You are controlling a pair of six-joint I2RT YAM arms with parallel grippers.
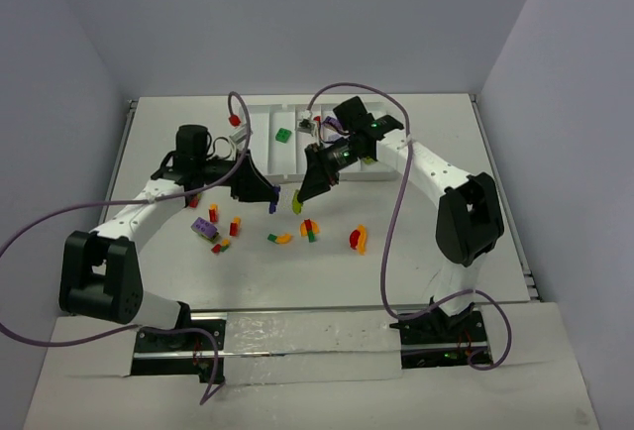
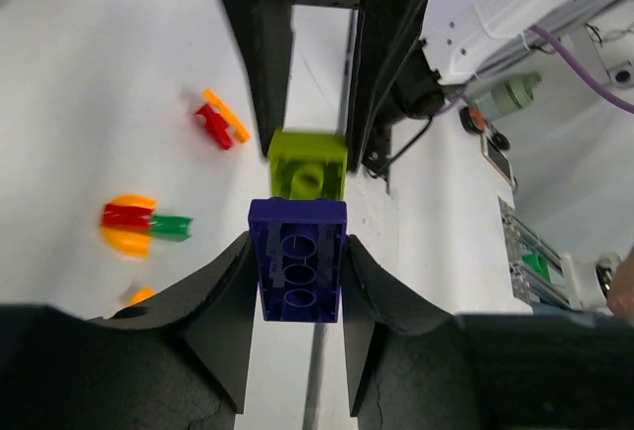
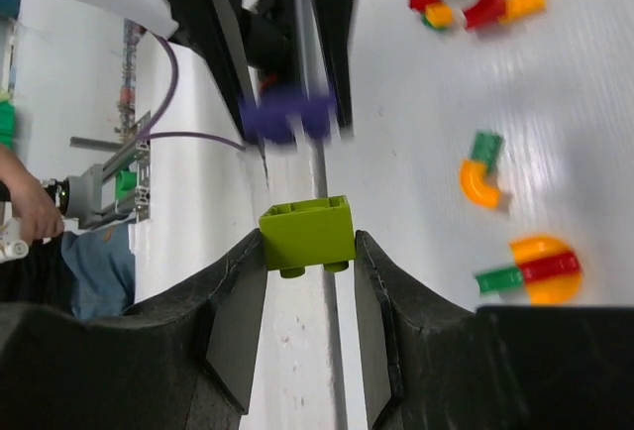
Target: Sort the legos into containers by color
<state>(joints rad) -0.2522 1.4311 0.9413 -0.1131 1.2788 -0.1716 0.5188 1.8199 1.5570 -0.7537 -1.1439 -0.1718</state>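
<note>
Legos lie mostly loose on the white table, in a band from 9 to 3 o'clock just below the 2 grippers. 1 dark green brick sits in the tray at 12 o'clock. Left gripper is closed partway, pinching a purple brick. The right gripper is likewise clamped on a lime brick. Both bricks hang just beside each other at table centre; whether they touch I cannot tell. Bare table opens toward 3 and 6 o'clock. A purple cable loops at 3 o'clock, and the right arm overhangs the tray's right end.
</note>
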